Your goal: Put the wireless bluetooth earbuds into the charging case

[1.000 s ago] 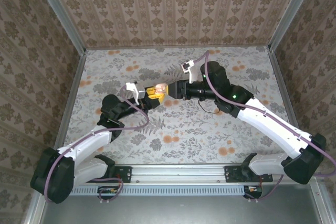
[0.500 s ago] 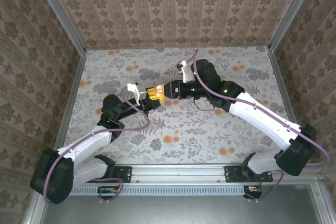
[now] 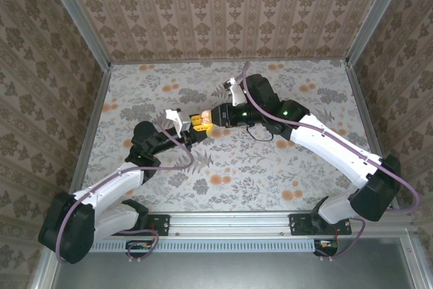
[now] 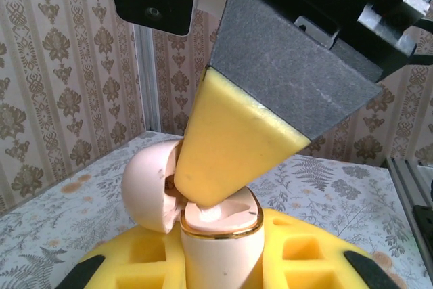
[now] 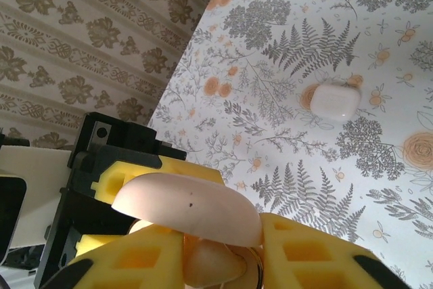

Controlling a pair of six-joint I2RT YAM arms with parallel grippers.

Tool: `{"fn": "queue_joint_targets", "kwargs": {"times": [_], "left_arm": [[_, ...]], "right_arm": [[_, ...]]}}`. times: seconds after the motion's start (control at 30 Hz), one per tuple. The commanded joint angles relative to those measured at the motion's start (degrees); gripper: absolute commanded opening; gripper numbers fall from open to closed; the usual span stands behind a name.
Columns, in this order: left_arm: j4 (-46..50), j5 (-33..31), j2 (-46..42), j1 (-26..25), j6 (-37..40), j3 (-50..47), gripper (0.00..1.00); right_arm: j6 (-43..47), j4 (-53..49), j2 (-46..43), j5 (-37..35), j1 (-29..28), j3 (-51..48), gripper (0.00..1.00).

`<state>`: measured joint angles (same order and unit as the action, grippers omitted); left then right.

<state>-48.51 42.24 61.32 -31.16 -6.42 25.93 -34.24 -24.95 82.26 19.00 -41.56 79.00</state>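
Left wrist: charging case [image 4: 218,254] between jaws

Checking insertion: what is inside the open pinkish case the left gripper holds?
A fingertip of the right gripper presses into the gold-rimmed mouth of the pinkish case, a small pale piece, possibly an earbud, below it. The fingertip hides the rest inside.

both arms stretch inward, elbows bent; left fingers [image 4: 145,256] and right fingers [image 4: 233,143] meet tip to tip.
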Motion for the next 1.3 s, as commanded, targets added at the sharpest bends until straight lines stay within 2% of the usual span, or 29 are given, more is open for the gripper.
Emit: {"fn": "queue_joint_targets", "kwargs": {"times": [0.0, 0.23, 0.27, 0.37, 0.47, 0.97, 1.27], "left_arm": [[-1.3, 1.7, -1.6, -0.7, 3.6, 0.1, 0.0], [4.2, 1.3, -1.3, -1.2, 8.1, 0.6, 0.0], [5.7, 1.3, -1.3, -1.4, 8.9, 1.0, 0.0], [8.3, 1.2, -1.3, -1.8, 10.6, 1.7, 0.0], [8.8, 1.2, -1.4, -2.0, 10.9, 2.1, 0.0], [10.3, -0.1, -1.7, -2.2, 11.9, 1.7, 0.0], [11.5, -0.3, -1.8, -2.2, 12.7, 1.7, 0.0]], "right_arm": [[1.2, -3.7, 0.1, -2.7, -0.7, 2.2, 0.22], [3.8, -9.2, 0.4, -5.6, -2.5, 4.6, 0.17], [4.3, -10.0, 0.7, -6.1, -2.8, 5.1, 0.17], [4.8, -11.8, 1.5, -6.5, -3.3, 6.5, 0.28], [4.8, -12.1, 1.9, -6.4, -3.5, 6.8, 0.32], [4.2, -17.5, 3.1, -8.7, -4.1, 9.5, 0.4], [4.0, -19.6, 4.2, -9.3, -4.4, 10.7, 0.37]]}}
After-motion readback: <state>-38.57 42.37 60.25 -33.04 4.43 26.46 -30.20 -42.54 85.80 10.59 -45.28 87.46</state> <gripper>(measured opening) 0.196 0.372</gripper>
